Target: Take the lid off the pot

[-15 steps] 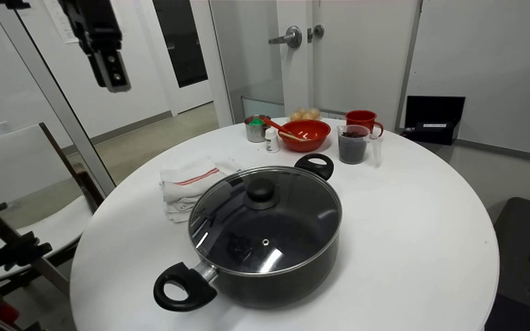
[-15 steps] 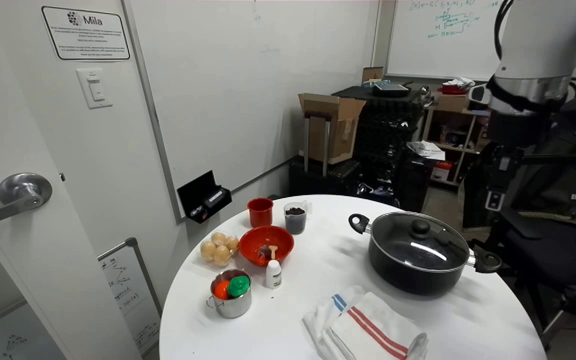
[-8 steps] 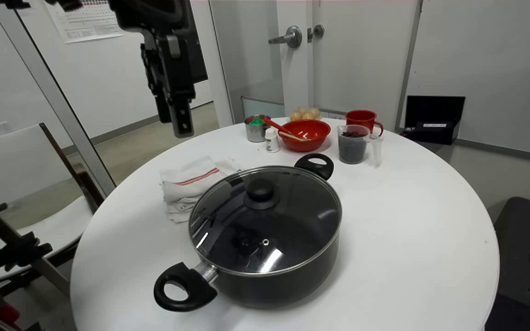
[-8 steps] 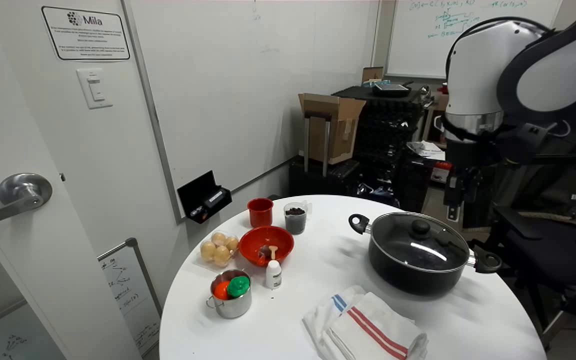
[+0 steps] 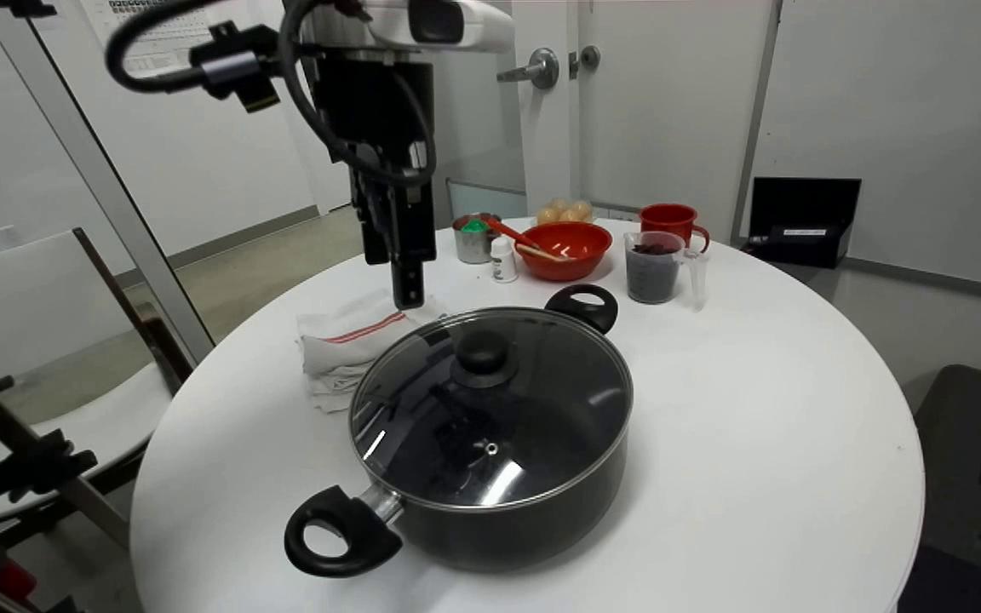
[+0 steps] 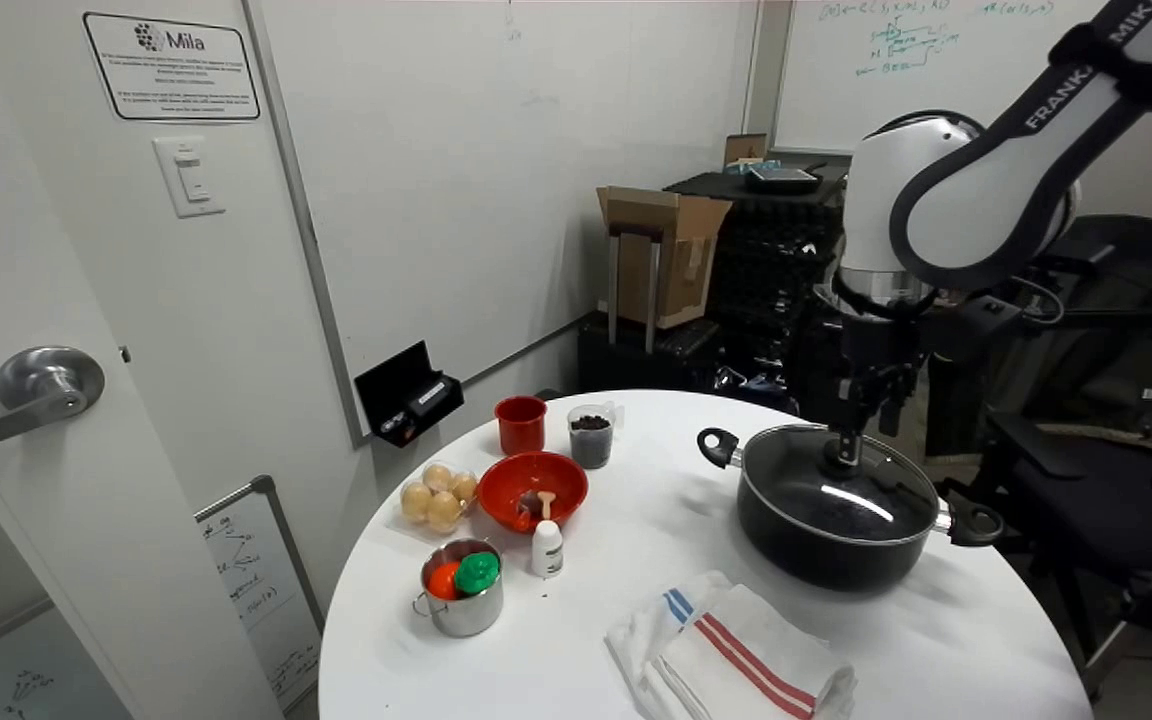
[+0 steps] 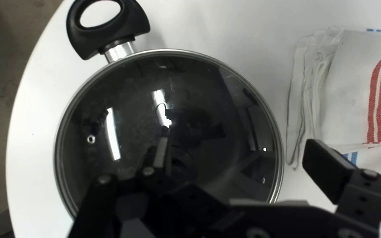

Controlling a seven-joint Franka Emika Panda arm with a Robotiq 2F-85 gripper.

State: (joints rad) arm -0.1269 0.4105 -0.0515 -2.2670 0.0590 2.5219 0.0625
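Observation:
The black pot (image 5: pixel 499 538) stands on the round white table, and it also shows in an exterior view (image 6: pixel 821 560). The round glass lid (image 5: pixel 542 417) lies flat on it, also seen in an exterior view (image 6: pixel 786 485) and in the wrist view (image 7: pixel 190 109). Its black knob (image 5: pixel 482 351) stands up in the centre. My gripper (image 5: pixel 392 281) is open and empty, above the towel side of the lid; it also shows in an exterior view (image 6: pixel 866 432). In the wrist view, my gripper (image 7: pixel 243 158) has one finger overlapping the knob area, partly hiding it, and the other beyond the rim.
A folded towel (image 5: pixel 354 340) lies beside the pot. A red bowl (image 6: pixel 561 475), red mug (image 6: pixel 520 425), measuring cup (image 6: pixel 591 445), metal cup (image 6: pixel 468 610), white bottle (image 6: pixel 547 550) and egg carton (image 6: pixel 438 498) stand further off. The pot is near the table edge (image 7: pixel 15 132).
My arm has come down and in over the table, bringing the open gripper from high at the side to just above the lid. The pot and lid have not moved.

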